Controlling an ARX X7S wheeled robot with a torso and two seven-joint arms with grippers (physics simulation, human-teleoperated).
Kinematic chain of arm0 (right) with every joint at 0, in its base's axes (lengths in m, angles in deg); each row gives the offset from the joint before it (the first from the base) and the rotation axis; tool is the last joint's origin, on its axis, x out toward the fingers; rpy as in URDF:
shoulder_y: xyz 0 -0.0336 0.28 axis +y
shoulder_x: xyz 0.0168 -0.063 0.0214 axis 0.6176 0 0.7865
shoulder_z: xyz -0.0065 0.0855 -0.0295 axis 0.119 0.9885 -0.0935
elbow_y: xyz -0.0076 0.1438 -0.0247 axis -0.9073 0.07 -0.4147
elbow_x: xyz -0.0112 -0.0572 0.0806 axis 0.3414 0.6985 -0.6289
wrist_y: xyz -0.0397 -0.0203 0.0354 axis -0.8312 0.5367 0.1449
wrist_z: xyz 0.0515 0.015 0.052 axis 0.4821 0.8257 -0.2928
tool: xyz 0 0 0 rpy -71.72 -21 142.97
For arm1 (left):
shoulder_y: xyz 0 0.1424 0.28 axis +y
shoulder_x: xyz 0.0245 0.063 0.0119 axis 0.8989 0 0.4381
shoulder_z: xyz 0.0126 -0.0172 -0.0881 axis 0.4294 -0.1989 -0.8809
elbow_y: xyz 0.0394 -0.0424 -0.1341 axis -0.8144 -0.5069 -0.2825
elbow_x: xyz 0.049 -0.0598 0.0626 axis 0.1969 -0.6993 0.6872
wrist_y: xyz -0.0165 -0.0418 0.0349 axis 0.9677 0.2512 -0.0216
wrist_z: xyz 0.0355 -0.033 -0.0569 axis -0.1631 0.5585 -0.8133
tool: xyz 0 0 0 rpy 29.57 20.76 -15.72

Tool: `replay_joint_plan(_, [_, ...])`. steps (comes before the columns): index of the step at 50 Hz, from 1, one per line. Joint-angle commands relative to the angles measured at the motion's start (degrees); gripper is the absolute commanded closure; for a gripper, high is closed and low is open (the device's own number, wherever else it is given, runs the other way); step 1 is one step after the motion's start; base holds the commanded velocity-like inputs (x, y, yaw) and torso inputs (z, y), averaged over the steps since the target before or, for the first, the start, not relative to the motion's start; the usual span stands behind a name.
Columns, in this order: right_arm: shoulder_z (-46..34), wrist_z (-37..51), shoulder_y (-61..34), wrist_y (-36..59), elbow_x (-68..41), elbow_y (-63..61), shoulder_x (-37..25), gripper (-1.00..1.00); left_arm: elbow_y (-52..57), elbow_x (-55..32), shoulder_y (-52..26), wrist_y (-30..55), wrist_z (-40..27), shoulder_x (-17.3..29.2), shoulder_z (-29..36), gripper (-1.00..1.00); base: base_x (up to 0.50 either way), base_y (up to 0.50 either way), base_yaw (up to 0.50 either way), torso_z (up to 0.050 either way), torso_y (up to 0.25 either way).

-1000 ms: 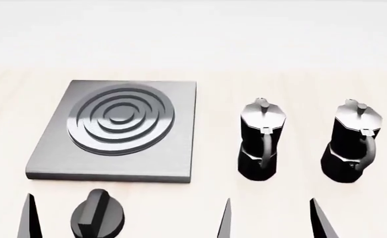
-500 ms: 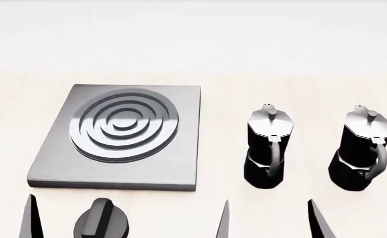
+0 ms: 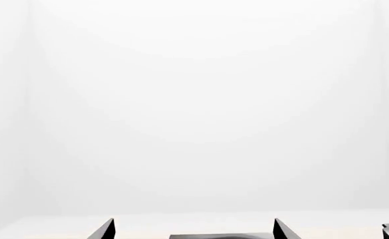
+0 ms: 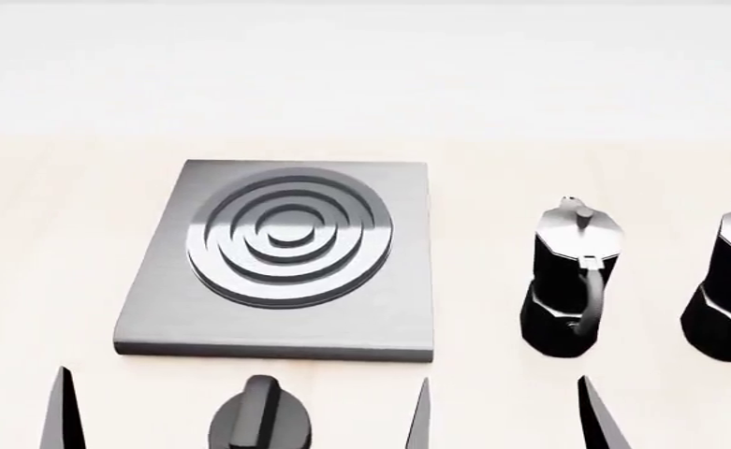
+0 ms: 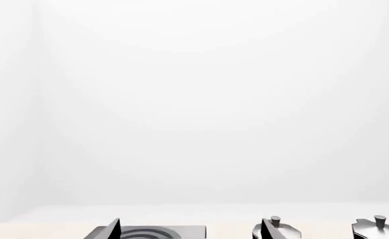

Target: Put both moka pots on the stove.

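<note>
The stove (image 4: 278, 271), a grey square plate with dark rings, lies on the pale table. To its right stand two black moka pots, one (image 4: 571, 281) near it and one (image 4: 730, 285) cut by the frame edge. Both are upright with their handles toward me. My right gripper (image 4: 505, 416) is open and empty, low in front of the nearer pot. In the right wrist view the stove (image 5: 161, 232) and both pots' lids (image 5: 284, 231) (image 5: 379, 229) show ahead. My left gripper (image 3: 193, 230) is open and empty, facing the stove (image 3: 221, 235). Only one of its fingertips (image 4: 59, 412) shows in the head view.
A low round black knob (image 4: 263, 421) sits on the table just in front of the stove's near edge, between my two grippers. The light wooden table (image 4: 40, 234) stretches back to a white wall.
The stove, pots and knob have slid to the right in the head view, and the far pot now meets the frame edge. The fingertips keep their places in the frame.
</note>
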Motion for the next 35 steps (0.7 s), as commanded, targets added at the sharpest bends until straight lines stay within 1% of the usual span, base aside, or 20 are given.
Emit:
replay_joint_plan(1, [-0.3,0.5,-0.2,-0.4,-0.3,0.3,-0.5,-1.0,-0.1,-0.2,-0.2,0.1,-0.5,0.5,0.5,-1.0,0.0,0.19,0.0,0.0,0.0])
replay_joint_plan(9, [-0.5,1.1,-0.5,-0.1,-0.5,0.6,-0.7,-1.0,-0.1,-0.4,-0.4,0.2,-1.0,0.9,0.9,-1.0,0.0,0.18,0.0,0.0,0.0])
replay_joint_plan(27, [-1.8,2.2,-1.5,2.0,-0.3,1.1,-1.3,-1.0,-0.5,-0.7,-0.7,-0.2,-2.0,1.7,1.5,-1.0,0.0,0.0,0.0,0.0,0.0])
replay_joint_plan(29, [-1.9,2.5,-2.5,4.5,-1.3,-0.2,-1.4,-1.0,-0.6,-0.9,-0.7,-0.3,-2.1,1.8,1.4,-1.0,0.0,0.0,0.0,0.0,0.0])
replay_joint_plan(31, [-3.3,3.5,-4.1,6.7,1.1,-2.0,-1.4,-1.0,-1.1,-0.8,-0.7,-0.7,-2.1,1.8,1.6,-1.0,0.0,0.0,0.0,0.0,0.0])
replay_joint_plan(32, [-3.7,3.8,-5.8,9.7,0.6,-2.6,-0.9,-1.0,-1.3,-0.7,-0.7,-0.8,-2.1,1.8,1.9,-1.0,0.0,0.0,0.0,0.0,0.0])
replay_joint_plan(34, [-4.3,4.3,-7.2,10.7,1.7,-2.9,-0.8,-1.0,-1.1,-0.8,-0.6,-0.8,-2.2,2.0,1.8,-1.0,0.0,0.0,0.0,0.0,0.0])
replay_joint_plan(35, [-3.5,4.8,-8.9,12.7,0.4,-3.7,-0.1,-1.0,-1.4,-0.9,-0.7,-0.9,-2.3,2.0,1.7,-1.0,0.0,0.0,0.0,0.0,0.0])
